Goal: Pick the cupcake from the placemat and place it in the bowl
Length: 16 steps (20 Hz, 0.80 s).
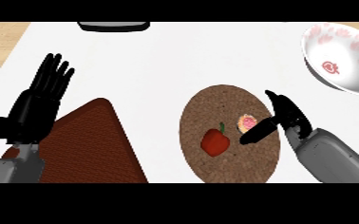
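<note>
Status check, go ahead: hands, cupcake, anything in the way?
Left hand open, resting at left. Right hand open beside cupcake, no grasp yet. Cupcake on placemat. Red pepper close beside it. Bowl far right.

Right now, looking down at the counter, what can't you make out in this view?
Head view:
- Bowl: its right part is cut off by the picture's right edge.
- Dark object at the counter's far edge: cut off by the top band, so I cannot identify it.
- Cupcake: too small for detail, and whether the right hand touches it cannot be told.
- Brown mat: partly behind the left hand, cut off below.
</note>
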Available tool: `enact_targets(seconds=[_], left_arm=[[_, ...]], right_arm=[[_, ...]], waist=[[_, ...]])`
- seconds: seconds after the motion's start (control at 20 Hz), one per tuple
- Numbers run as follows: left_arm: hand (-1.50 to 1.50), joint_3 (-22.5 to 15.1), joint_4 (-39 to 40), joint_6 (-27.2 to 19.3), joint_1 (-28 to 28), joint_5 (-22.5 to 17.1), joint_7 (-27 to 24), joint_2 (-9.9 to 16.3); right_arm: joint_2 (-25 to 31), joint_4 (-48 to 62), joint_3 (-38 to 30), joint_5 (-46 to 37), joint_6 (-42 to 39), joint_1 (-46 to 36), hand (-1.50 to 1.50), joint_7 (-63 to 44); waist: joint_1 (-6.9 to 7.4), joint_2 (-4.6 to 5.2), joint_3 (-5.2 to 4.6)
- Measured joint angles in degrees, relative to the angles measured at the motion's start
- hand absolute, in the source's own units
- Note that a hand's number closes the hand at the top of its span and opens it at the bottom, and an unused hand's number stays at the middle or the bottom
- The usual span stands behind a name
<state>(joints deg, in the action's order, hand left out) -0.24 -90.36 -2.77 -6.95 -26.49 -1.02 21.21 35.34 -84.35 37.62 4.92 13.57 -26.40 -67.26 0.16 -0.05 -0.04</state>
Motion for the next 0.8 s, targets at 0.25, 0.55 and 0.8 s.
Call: enact_targets(seconds=[0.25,0.55,0.8], left_arm=[[0.0,-0.1,-0.7,0.0,0.3,0.7,0.3,-1.1],[0.0,0.4,-0.5,0.6,0.3,1.4,0.9,-1.4],[0.0,0.6,-0.8,0.5,0.2,2.1,1.1,-2.3]], right_arm=[[-2.8,3.7,-0.8,-0.8,-0.6,0.0,-1.5,0.6],[-4.0,7.0,-0.6,-2.4,-2.4,-0.2,1.5,2.1],[-4.8,9.6,0.5,-4.5,-5.4,-2.2,1.5,3.1]], waist=[[0.12,0.03,0.01],[0.09,-0.19,-0.25],[0.11,-0.29,-0.38]])
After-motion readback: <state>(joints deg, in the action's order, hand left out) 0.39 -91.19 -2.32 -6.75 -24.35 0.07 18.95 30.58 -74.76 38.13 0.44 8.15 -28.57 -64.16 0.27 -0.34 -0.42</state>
